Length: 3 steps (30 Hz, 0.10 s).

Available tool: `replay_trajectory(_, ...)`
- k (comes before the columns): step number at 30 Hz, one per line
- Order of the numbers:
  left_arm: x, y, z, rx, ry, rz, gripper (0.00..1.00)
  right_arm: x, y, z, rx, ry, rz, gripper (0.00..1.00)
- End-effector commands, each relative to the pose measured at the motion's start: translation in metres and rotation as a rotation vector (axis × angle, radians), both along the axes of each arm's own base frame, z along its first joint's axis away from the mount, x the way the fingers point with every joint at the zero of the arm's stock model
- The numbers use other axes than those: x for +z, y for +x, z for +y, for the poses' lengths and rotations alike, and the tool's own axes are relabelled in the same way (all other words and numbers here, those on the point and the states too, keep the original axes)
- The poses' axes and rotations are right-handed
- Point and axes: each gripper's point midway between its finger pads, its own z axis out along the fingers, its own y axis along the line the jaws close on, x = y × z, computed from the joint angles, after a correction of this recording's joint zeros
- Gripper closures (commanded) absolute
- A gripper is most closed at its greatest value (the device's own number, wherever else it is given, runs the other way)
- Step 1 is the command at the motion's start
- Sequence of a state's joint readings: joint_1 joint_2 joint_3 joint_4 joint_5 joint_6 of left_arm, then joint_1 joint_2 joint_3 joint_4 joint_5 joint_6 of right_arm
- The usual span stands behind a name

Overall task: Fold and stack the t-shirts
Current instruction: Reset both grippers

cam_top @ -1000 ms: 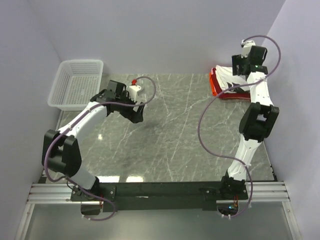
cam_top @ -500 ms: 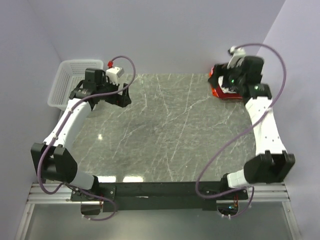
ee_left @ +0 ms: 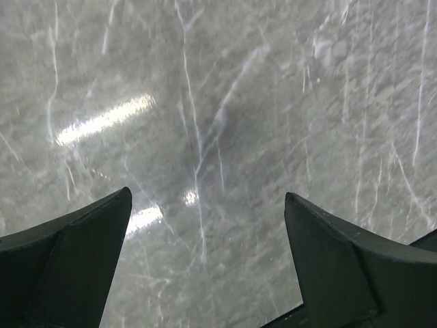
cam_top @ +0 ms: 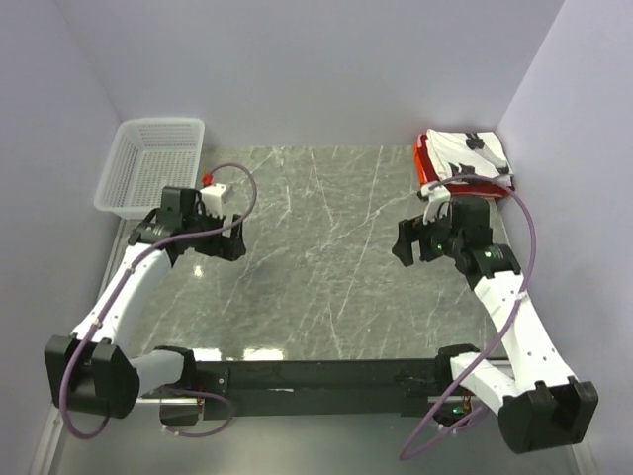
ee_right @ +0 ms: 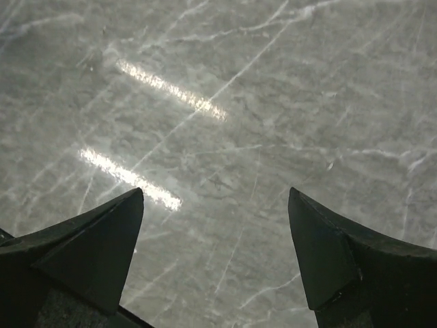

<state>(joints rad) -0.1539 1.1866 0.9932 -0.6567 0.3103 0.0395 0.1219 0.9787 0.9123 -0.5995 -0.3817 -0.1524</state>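
Note:
The white t-shirt lies folded on top of the red t-shirt at the table's far right corner. Only the red shirt's left and near edges show under it. My right gripper is open and empty, hovering over bare marble nearer than the stack and left of it; in the right wrist view only tabletop lies between the jaws. My left gripper is open and empty over the left part of the table; the left wrist view shows only marble. Neither wrist view shows the shirts.
A white plastic mesh basket stands empty at the far left corner, just behind my left arm. Purple walls close in the back and both sides. The grey marble tabletop spans the middle.
My right arm has drawn back from the shirt stack toward the near middle right, uncovering the stack. My left arm has moved from beside the basket nearer and slightly left.

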Motion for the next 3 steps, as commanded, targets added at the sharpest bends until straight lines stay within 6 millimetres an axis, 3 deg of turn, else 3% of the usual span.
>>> replay_trajectory(1, 0.0008, -0.0048, 0.0049, 0.020, 0.008, -0.036, 0.00, 0.0034, -0.0007, -0.0048, 0.004, -0.031, -0.062, 0.07)
replay_trajectory(3, 0.0025, -0.0059, 0.0051, 0.020, 0.007, -0.042, 0.00, 0.0043, -0.0022, -0.0052, 0.000, -0.027, -0.071, 0.07)
